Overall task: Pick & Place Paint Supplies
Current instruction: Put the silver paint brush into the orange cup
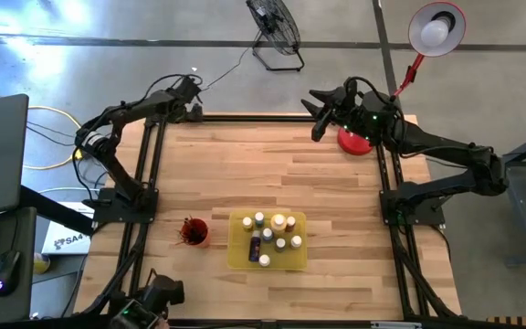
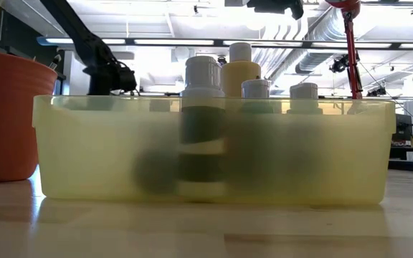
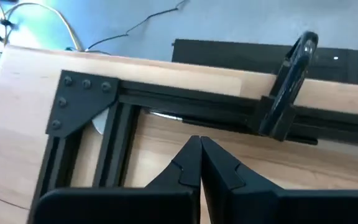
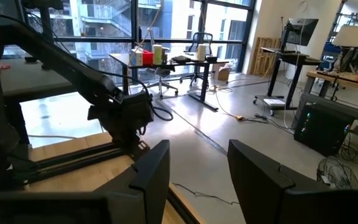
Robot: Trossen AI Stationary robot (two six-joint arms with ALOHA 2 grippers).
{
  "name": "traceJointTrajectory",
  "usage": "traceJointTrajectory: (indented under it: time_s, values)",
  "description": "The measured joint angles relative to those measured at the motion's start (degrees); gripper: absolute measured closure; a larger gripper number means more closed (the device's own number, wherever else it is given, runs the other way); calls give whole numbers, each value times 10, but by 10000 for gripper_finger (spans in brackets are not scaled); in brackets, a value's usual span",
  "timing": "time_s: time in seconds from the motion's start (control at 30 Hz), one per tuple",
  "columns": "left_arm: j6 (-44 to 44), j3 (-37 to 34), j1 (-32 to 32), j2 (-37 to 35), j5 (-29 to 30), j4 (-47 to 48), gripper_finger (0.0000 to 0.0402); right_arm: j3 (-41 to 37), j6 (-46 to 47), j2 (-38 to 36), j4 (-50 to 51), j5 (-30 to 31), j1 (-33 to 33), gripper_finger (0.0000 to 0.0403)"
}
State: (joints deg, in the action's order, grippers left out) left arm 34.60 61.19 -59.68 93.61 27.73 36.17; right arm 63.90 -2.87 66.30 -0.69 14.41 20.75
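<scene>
Several small paint bottles with pale caps stand upright in a flat yellow tray near the table's front middle. The low view shows them through the tray's translucent wall, with a larger yellowish bottle among them. Left of the tray stands a red cup with thin dark brushes in it. My left gripper is shut and empty above the table's far left corner. My right gripper is open and empty, held high and level at the far right.
Black frame rails run along the table's far edge and both sides. A red lamp base sits at the far right corner under my right arm, and its lamp head and a fan stand beyond the table. Bare wood lies between the arms.
</scene>
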Motion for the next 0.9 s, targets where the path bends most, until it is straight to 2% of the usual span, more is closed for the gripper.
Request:
traceJointTrajectory:
  time_s: [0.1, 0.23, 0.47, 0.9]
  values:
    - [4, -1, 0, 6, -8, 2, 401, 0, 0, 0, 0, 0, 0, 250]
    - [3, -1, -4, 26, -69, 1, 401, 0, -2, 0, 0, 0, 0, 250]
    - [1, -1, -7, 38, -137, -4, 401, 0, -4, 0, 0, 0, 0, 250]
    - [-93, -1, -15, 37, -285, -92, 401, 0, -4, 0, 1, 0, 0, 250]
